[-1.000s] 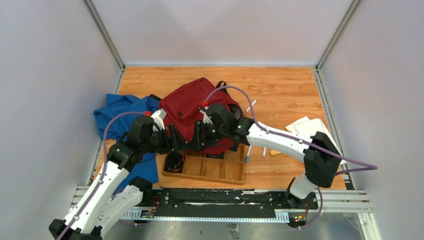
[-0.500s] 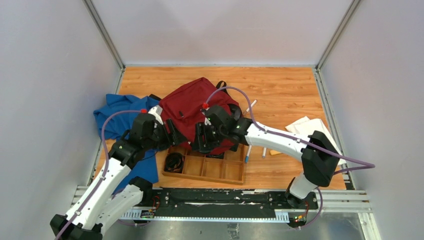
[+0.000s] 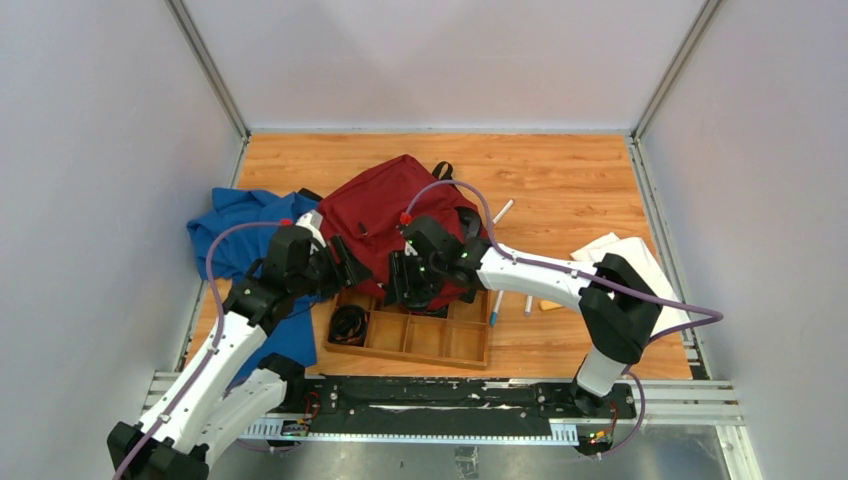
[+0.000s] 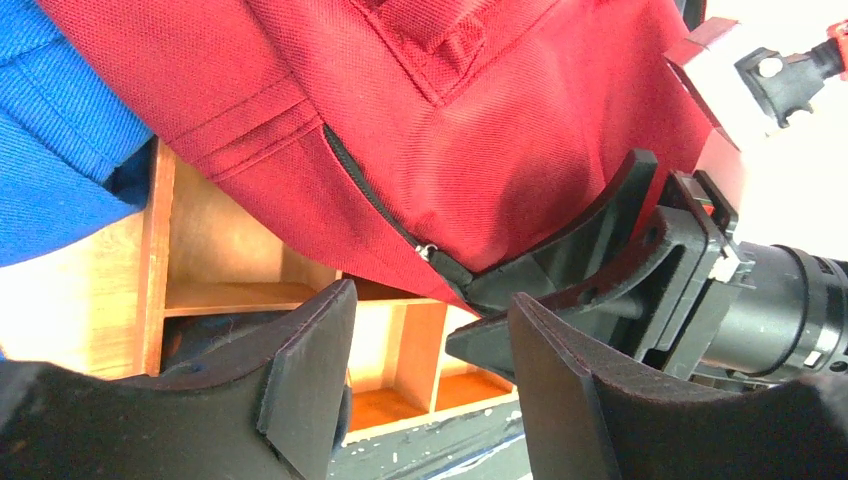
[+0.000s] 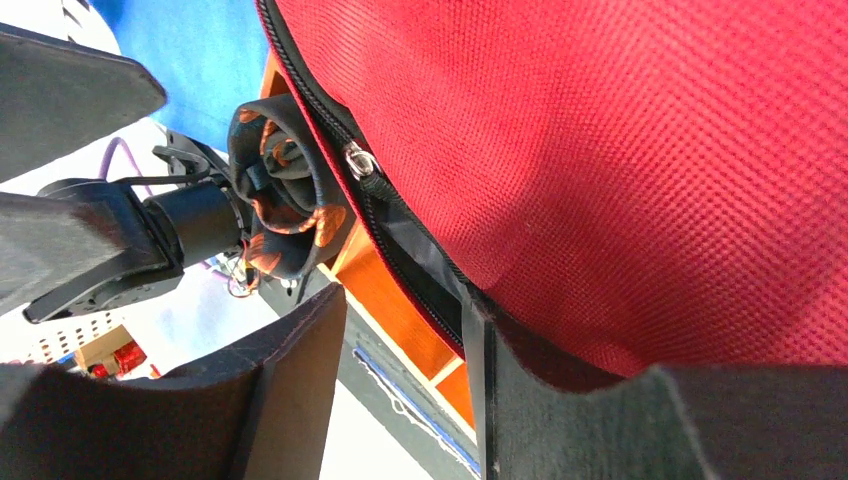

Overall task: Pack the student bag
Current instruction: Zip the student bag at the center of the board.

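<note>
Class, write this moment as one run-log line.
student bag: partly over wooden tray | left gripper: open, near bag's zipper | right gripper: open, at bag's edge

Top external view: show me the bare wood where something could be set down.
Bare: the far strip between the red backpack and the back wall, and the far-right corner beyond the white sheets. Crowded: near-left, where backpack, blue garment and wooden tray meet.

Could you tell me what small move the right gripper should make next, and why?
Probably ease the right gripper forward and close on the zipper pull. Its jaws stand apart at the zipper edge of the bag, with the pull just beyond its fingertips. The left gripper is open alongside, holding nothing.
</note>
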Motion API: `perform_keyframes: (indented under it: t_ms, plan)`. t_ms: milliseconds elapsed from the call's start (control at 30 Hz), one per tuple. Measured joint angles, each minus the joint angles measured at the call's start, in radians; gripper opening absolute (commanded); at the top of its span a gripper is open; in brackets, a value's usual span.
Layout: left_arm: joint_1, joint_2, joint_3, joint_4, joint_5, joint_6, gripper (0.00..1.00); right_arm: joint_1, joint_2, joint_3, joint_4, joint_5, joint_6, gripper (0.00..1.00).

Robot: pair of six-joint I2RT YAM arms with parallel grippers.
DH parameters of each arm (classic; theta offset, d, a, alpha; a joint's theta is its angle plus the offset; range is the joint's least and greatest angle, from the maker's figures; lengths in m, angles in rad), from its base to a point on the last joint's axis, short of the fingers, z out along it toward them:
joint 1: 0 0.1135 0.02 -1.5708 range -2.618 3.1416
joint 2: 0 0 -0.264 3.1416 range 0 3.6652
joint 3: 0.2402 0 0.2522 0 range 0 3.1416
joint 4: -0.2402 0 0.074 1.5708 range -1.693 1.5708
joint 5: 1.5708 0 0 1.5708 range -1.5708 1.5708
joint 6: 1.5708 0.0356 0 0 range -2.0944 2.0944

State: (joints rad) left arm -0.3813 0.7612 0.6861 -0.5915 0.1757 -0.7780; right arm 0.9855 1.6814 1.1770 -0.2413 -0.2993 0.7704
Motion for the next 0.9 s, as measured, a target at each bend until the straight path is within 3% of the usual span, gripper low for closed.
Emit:
perform_keyframes:
  t_ms: [900]
  plan:
    - [0.017,-0.002,-0.031,0.006,-0.005,-0.003,0.62,-0.003,-0.002,-0.034,0.242,-0.085,0.074,0.5]
